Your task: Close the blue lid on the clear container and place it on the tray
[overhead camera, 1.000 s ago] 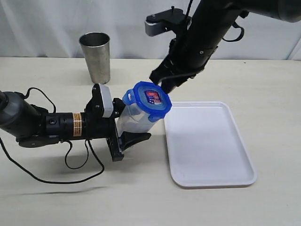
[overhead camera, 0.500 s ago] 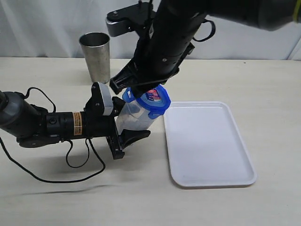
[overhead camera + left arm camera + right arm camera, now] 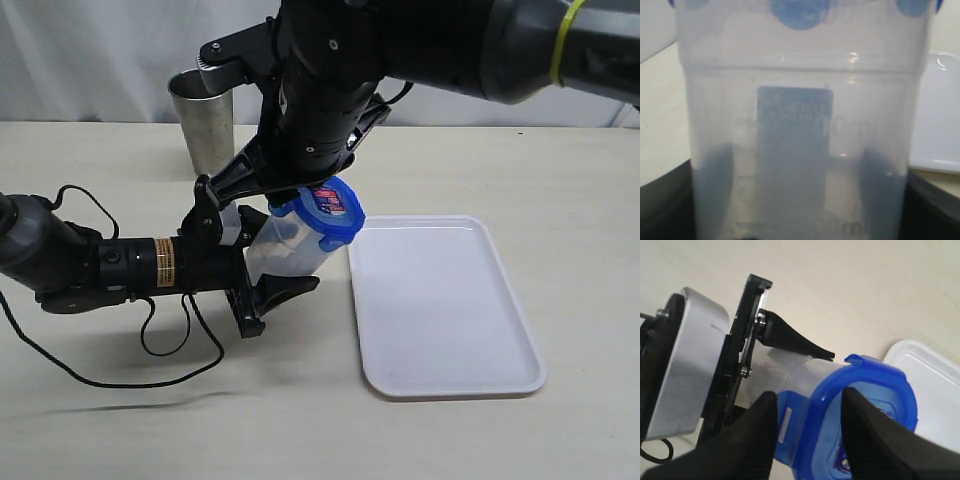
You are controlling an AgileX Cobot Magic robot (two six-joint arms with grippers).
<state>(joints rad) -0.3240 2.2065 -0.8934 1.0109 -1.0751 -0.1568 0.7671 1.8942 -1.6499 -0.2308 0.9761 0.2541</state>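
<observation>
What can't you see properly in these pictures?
- Cup: exterior view, partly behind the right arm.
- Label on the container: left wrist view, too blurry to read.
- Sticker on the lid: right wrist view, mostly hidden behind the gripper's finger.
- Right gripper: exterior view, tucked under its arm; whether it pinches the lid can't be told.

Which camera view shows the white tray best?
The exterior view: the whole tray lies in sight. The right wrist view catches only one corner; the left wrist view, a blurred strip.
</observation>
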